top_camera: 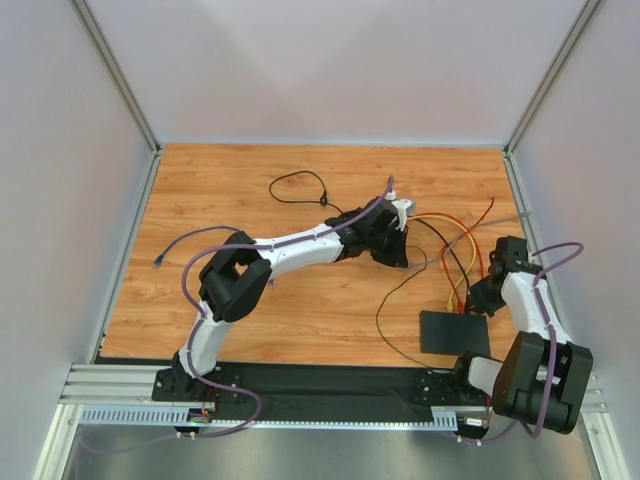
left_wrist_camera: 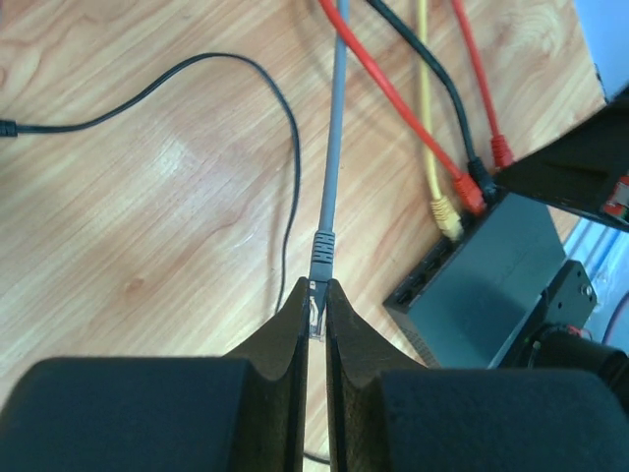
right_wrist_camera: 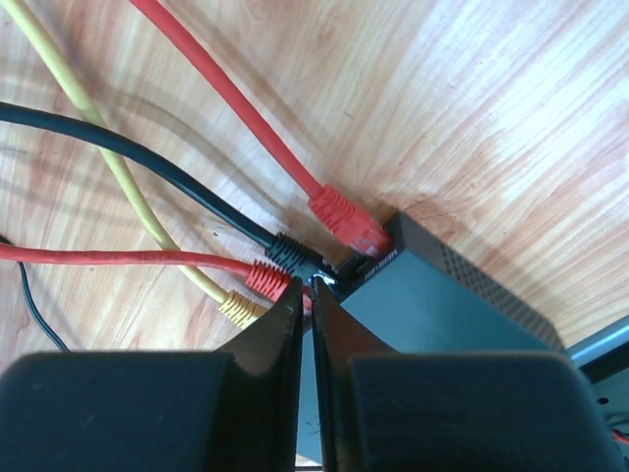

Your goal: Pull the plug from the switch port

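From above, the switch (top_camera: 455,333) lies flat on the wooden table (top_camera: 250,320) at the near right, just ahead of the right arm's base. The right gripper (top_camera: 476,300) sits at its far edge, where coloured cables fan away. The left gripper (top_camera: 398,255) is at mid-table, well apart from the switch, and a thin black wire (top_camera: 300,185) loops farther back. In the left wrist view, the left gripper's fingers (left_wrist_camera: 295,334) are clamped on a clear plug (left_wrist_camera: 314,320) at the end of a grey cable (left_wrist_camera: 332,128), which runs straight away over the wood. The plug is free of the switch, which lies off to the right with a yellow plug (left_wrist_camera: 447,216), a red plug (left_wrist_camera: 469,194), a black plug (left_wrist_camera: 482,180) and a second red plug (left_wrist_camera: 501,152) crowded along its socket edge. In the right wrist view, the right gripper's jaws stand together, with only a slit between them and nothing seen held. Their tips are at the socket edge of the switch, right among those four plugs, whose cables cross just beyond the tips.
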